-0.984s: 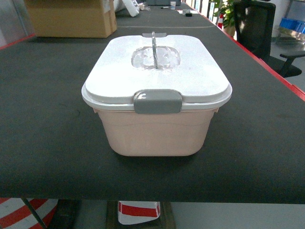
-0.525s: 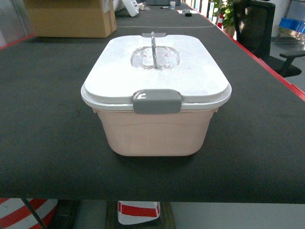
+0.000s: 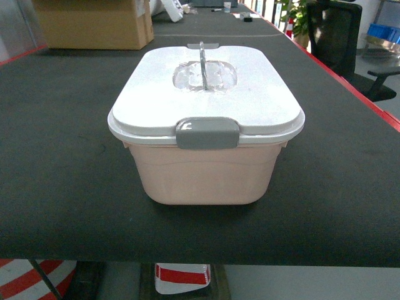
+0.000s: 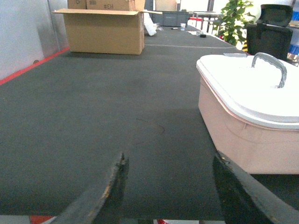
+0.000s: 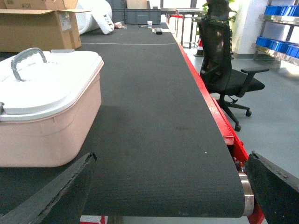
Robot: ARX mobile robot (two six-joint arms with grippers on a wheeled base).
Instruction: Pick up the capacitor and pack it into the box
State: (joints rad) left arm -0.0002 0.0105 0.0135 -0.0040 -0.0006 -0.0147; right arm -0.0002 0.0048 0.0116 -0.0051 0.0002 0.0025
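Observation:
The pale pink box (image 3: pixel 204 172) stands in the middle of the black table with its white lid (image 3: pixel 206 90) on and the grey front latch (image 3: pixel 207 133) down. Its grey handle (image 3: pixel 202 65) stands upright. No capacitor shows in any view. My left gripper (image 4: pixel 170 161) is open with nothing in it, low over the table's near edge, left of the box (image 4: pixel 243 135). My right gripper (image 5: pixel 170 161) is open and holds nothing, right of the box (image 5: pixel 46 133) at the near edge. Neither gripper appears in the head view.
A brown cardboard carton (image 3: pixel 94 25) sits at the table's far left. The table's red right edge (image 5: pixel 212 109) borders a floor with a black office chair (image 5: pixel 226 70). Blue bins (image 5: pixel 280 44) stand on shelves far right. Small items (image 5: pixel 154 29) lie at the table's far end.

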